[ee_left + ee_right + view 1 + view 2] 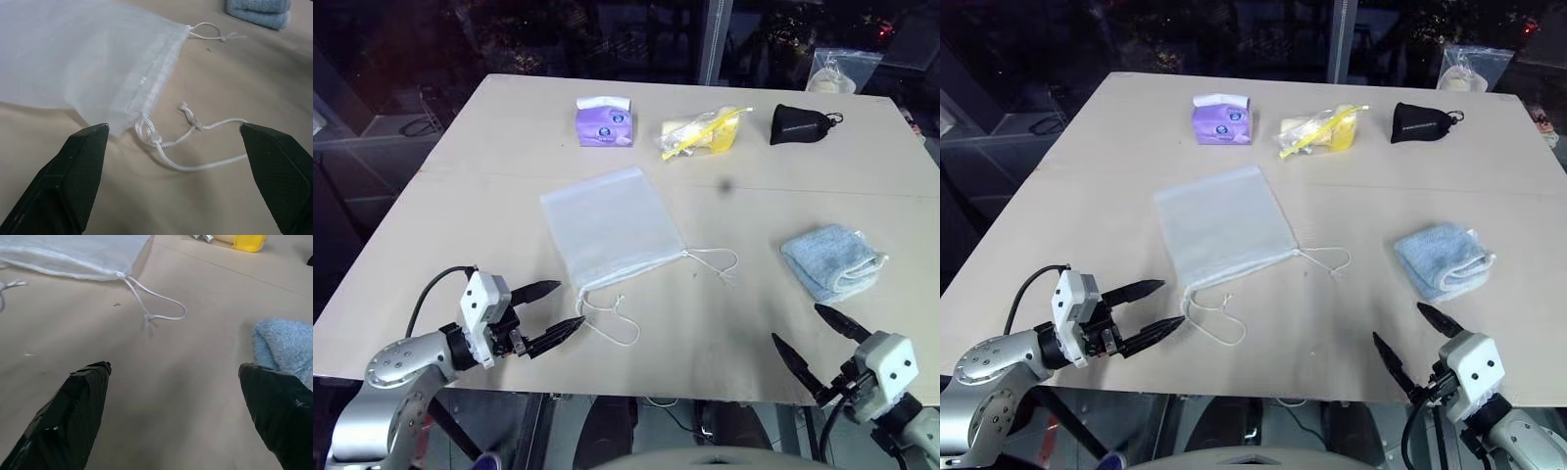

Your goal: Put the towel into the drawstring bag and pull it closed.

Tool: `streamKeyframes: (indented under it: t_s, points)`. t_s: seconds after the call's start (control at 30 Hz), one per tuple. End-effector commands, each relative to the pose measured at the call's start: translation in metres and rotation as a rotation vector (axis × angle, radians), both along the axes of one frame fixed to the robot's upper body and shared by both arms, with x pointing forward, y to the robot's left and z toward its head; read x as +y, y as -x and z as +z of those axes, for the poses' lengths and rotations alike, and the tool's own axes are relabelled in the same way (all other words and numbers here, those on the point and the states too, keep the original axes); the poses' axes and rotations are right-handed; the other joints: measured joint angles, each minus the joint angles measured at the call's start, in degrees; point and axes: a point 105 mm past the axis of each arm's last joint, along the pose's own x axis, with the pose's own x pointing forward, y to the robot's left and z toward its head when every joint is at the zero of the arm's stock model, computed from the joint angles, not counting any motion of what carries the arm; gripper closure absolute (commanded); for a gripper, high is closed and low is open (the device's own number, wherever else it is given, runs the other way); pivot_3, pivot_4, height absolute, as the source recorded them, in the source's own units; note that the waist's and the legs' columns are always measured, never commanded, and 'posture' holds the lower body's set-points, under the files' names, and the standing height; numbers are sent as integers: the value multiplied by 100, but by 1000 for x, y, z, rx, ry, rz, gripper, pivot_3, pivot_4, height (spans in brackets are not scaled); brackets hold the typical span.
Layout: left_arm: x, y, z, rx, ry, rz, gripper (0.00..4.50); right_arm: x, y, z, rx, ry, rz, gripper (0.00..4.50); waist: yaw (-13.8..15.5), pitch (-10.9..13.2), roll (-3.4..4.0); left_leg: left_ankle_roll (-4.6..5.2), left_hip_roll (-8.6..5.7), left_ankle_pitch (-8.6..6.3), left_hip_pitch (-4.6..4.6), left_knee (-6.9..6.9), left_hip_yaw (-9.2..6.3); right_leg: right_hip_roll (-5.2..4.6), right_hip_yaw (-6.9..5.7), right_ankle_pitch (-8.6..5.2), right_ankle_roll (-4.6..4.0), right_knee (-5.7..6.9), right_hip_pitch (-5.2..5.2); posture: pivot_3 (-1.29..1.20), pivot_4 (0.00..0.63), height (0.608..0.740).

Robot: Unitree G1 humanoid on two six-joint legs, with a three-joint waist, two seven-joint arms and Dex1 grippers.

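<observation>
Left gripper (553, 309) jaws wide, empty | right gripper (809, 341) jaws wide, empty

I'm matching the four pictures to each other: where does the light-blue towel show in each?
Left eye view: towel at right of the table, ahead of the right gripper.
Right eye view: the same spot, right of the drawstring bag.
Left wrist view: top edge, beyond the bag's mouth.
Right wrist view: at the right edge, beside a gripper finger.
Shared landmark: the bag's white cord.
</observation>
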Motion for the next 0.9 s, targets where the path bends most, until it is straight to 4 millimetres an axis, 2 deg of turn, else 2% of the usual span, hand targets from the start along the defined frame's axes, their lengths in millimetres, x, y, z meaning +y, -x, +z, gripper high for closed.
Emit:
streamKeyframes:
  t_s: [0.03, 0.13, 0.23, 0.37, 0.57, 0.9]
  points:
    - [-9, -12, 19, -123, -54, -43, 63, 9, -7, 14, -82, 20, 50, 0, 12, 0, 0, -3, 0, -4, -1, 0, 2, 4, -1, 0, 0, 0, 0, 0, 150, 740]
    - [-28, -33, 25, -248, -234, -83, 63, 33, -12, 23, -128, 25, 168, 0, 105, 2, 0, -7, 10, -11, -10, 2, -11, 50, -15, -4, -1, -2, -2, 0, 150, 740]
    - [-44, -42, 26, -351, -328, -124, 63, 45, -12, 23, -121, 36, 232, 0, 130, -14, 28, -7, 14, -10, 0, -3, -15, 61, -15, -8, 6, 3, 2, 0, 150, 740]
    - [-46, -48, 16, -401, -408, -145, 63, 55, -6, 24, -114, 39, 250, 0, 125, -14, 25, -7, 13, -10, 0, -2, -1, 60, -7, -8, 7, 2, 3, 0, 150, 740]
    - [-51, -69, -2, -512, -537, -102, 63, 56, -1, 24, -102, 36, 212, 0, 141, -15, 25, -7, 13, -10, 2, 20, -2, 58, -7, -16, 24, 8, 10, 0, 150, 740]
    - [-60, -93, -4, -517, -501, -55, 63, 60, -1, 25, -91, 30, 187, 0, 137, -18, 19, -7, 14, -10, 7, 51, -1, 54, -6, -16, 24, 52, 9, 0, 150, 740]
